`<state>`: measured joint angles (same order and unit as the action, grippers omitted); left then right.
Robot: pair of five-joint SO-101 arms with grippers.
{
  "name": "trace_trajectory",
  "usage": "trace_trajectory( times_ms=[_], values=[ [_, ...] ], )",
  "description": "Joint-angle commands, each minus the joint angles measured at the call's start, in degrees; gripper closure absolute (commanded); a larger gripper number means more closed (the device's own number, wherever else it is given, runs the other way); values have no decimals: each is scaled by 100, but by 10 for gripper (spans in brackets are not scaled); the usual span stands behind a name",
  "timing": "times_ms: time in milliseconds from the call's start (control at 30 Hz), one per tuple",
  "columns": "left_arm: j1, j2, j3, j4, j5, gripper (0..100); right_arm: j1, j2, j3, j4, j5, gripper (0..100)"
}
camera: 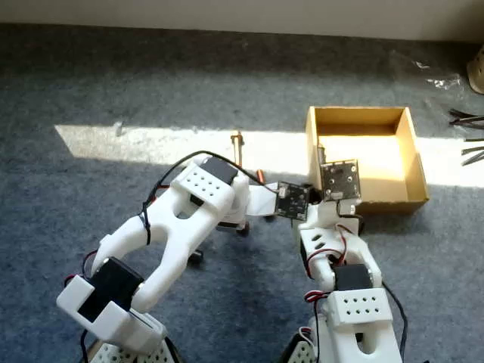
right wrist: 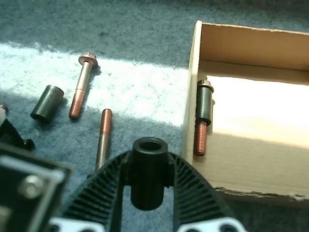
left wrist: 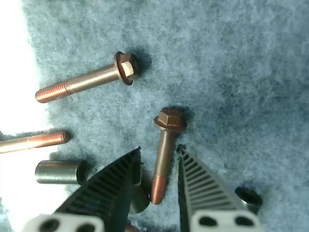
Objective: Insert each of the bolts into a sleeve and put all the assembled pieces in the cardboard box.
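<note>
Lying on the grey carpet (left wrist: 241, 72), a copper bolt (left wrist: 166, 145) sits between the spread fingers of the left gripper (left wrist: 158, 149). The right gripper (right wrist: 148, 157) is clenched on an upright black sleeve (right wrist: 148, 188) just beside the cardboard box (right wrist: 251, 43), where one sleeved bolt (right wrist: 203, 108) lies by a side wall.

Harsh sun stripe — glare; shade elsewhere

Overhead camera, plus one per wrist.
High view looks steeply down on the carpet (camera: 91, 83) from well up; wrist views sit close to it, the right sharing the cardboard box (camera: 378, 162).
</note>
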<state>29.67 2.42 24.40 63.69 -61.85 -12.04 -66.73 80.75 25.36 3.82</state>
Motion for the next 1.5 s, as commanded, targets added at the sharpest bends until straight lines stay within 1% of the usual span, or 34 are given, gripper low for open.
trace_trajectory(
  times_ms=[0, 200, 333, 600, 733, 833, 1100, 1367, 1467],
  values=[
    [242, -4, 40, 132, -26, 875, 119, -119, -154, -215, -9, 995],
    [224, -48, 31, -123, 9, 875, 119, -119, 22, -215, -9, 995],
    [224, -57, -13, -290, 387, 875, 127, -119, 84, -215, -9, 995],
    [224, -66, -22, -325, 404, 875, 479, -119, 251, -207, 0, 995],
    [215, -66, -92, -325, 404, 875, 453, -119, 374, -207, 308, 995],
    [163, -66, -92, -299, 404, 875, 488, -119, 418, -215, 325, 995],
    [22, -57, -110, -290, 387, 875, 1007, -119, 435, -215, 343, 995],
    [-22, -31, -101, -308, 387, 875, 1156, -119, 435, -215, 343, 995],
    [-171, -57, -110, -308, 378, 875, 1174, -119, 435, -215, 343, 995]
  ],
)
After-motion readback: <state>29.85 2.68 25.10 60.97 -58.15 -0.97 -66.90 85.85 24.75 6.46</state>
